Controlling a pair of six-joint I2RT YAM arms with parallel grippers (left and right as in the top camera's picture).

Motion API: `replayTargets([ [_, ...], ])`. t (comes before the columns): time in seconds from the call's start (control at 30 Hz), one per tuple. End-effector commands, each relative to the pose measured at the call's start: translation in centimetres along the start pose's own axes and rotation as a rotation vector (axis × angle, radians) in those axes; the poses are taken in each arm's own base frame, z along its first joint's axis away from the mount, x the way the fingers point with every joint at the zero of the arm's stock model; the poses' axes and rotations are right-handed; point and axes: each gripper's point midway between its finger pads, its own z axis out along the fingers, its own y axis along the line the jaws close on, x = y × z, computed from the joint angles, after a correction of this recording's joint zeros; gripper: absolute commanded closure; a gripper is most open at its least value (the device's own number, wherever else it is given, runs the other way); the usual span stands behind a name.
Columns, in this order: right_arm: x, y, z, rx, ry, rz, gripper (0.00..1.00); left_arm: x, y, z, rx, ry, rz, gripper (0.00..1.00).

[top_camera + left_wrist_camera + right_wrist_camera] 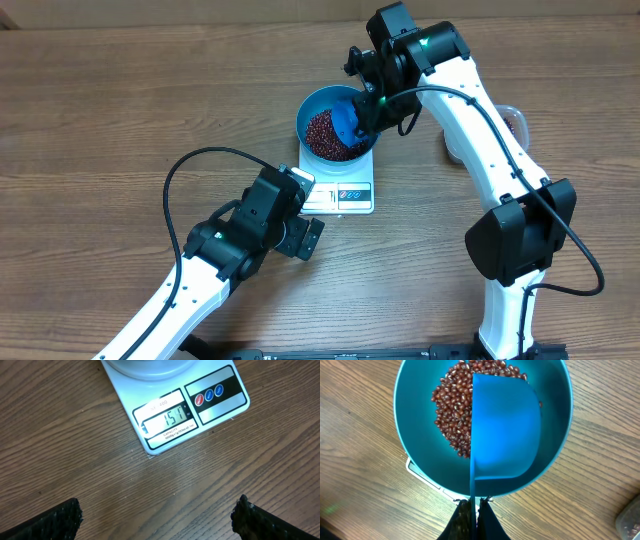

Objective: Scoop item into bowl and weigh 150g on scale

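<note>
Beans (451, 415) in bowl (412, 435) atop scale (165, 420), right gripper (475, 507) clenched on blue scoop (505, 430) above them, left gripper (157, 515) released near scale's front

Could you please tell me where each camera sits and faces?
Overhead: above the table, facing straight down; left arm, right arm, bowl on scale.
Left wrist: on left arm, facing down at the scale's display; open left fingers at bottom corners.
Right wrist: on right arm, facing down into the bowl of beans; shut right fingers pinch the scoop.
Shared: overhead and left wrist both show the scale.
</note>
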Motion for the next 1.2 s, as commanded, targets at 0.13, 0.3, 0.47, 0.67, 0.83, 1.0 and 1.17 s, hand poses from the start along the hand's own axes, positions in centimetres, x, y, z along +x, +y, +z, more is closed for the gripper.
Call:
replayTargets([
  [0.13, -0.8, 1.8, -7.0, -0.011, -0.171, -0.054, 0.96, -0.9, 0.0, -0.4, 0.007, -0.020, 0.006, 0.00],
  [0.3, -0.3, 2.1, -7.9, -0.010, -0.177, -0.056, 0.96, -0.9, 0.0, -0.4, 0.007, -0.020, 0.006, 0.00],
  [0.47, -0.3, 2.1, -7.9, -0.010, -0.176, -0.056, 0.96, -0.9, 0.0, -0.4, 0.007, -0.020, 0.006, 0.00],
  [0.67, -0.3, 2.1, -7.9, -0.010, -0.177, -0.059, 0.96, -0.9, 0.0, -0.4, 0.007, -0.020, 0.006, 0.01],
  [0.83, -0.3, 2.1, -7.9, -0.010, -0.177, -0.059, 0.96, -0.9, 0.0, -0.4, 0.007, -0.020, 0.006, 0.01],
  [1.0, -0.3, 2.1, -7.9, -0.010, -0.177, -0.059, 0.96, -0.9, 0.0, -0.4, 0.007, -0.020, 0.006, 0.00],
  [1.17, -0.3, 2.2, -7.9, -0.019, -0.177, -0.062, 0.96, -0.9, 0.0, -0.4, 0.007, -0.020, 0.006, 0.01],
])
